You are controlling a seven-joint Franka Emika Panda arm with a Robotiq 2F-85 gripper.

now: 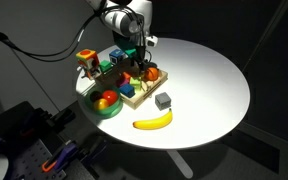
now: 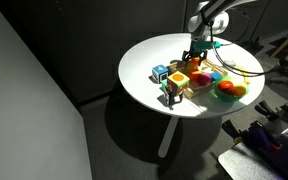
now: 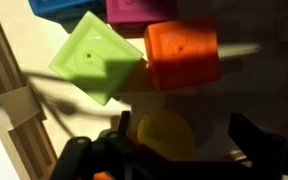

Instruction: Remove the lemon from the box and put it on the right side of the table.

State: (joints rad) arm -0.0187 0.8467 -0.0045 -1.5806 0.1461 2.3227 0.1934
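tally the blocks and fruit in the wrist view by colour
blue block: 1
magenta block: 1
green block: 1
orange block: 1
yellow lemon: 1
total: 5

Small yellow lemon (image 3: pixel 167 135), bottom centre of wrist view, lying inside light-wood box (image 3: pixel 4 70), box sitting centre-left on round white table (image 1: pixel 209 80)

White, rounded arm (image 1: pixel 122 18) with dark joint bands, black gripper (image 1: pixel 142 60) at its end; the fingers (image 3: pixel 84 160) look black, perhaps orange-flecked.
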